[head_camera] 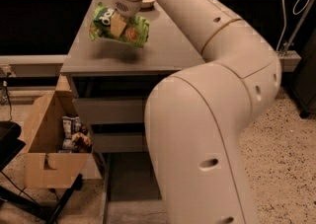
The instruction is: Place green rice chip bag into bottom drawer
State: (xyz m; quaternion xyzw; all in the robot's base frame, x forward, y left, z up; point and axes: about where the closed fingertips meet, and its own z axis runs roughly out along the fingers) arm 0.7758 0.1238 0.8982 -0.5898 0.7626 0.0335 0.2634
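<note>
The robot's cream arm (212, 134) fills the right and centre of the view, rising from a thick lower segment, bending at an elbow and reaching up and left over a grey worktop (158, 50). Under the worktop sit two pale grey drawer fronts (111, 110), one above the other. Below them the bottom drawer (129, 181) stands pulled out low near the floor, its flat grey floor and a thin left side wall showing between the arm and a cardboard box. The rest of it is hidden behind the arm. That open cardboard box (42, 141) stands on the speckled floor just to the left of the cabinet. The green rice chip bag (134, 33) hangs in the air over the left part of the worktop, clear of the surface, with its dark shadow lying on the worktop below it. It is tilted, with white logo letters at its upper left and tan chip pictures toward its right. It is well apart from the drawer and above it. The gripper (118, 24) is at the end of the arm, directly over the bag's middle, and its tan fingers (117, 27) are clamped on the bag. A few small whitish-and-dark snack packets (71, 128) lie inside the cardboard box against its right wall.
</note>
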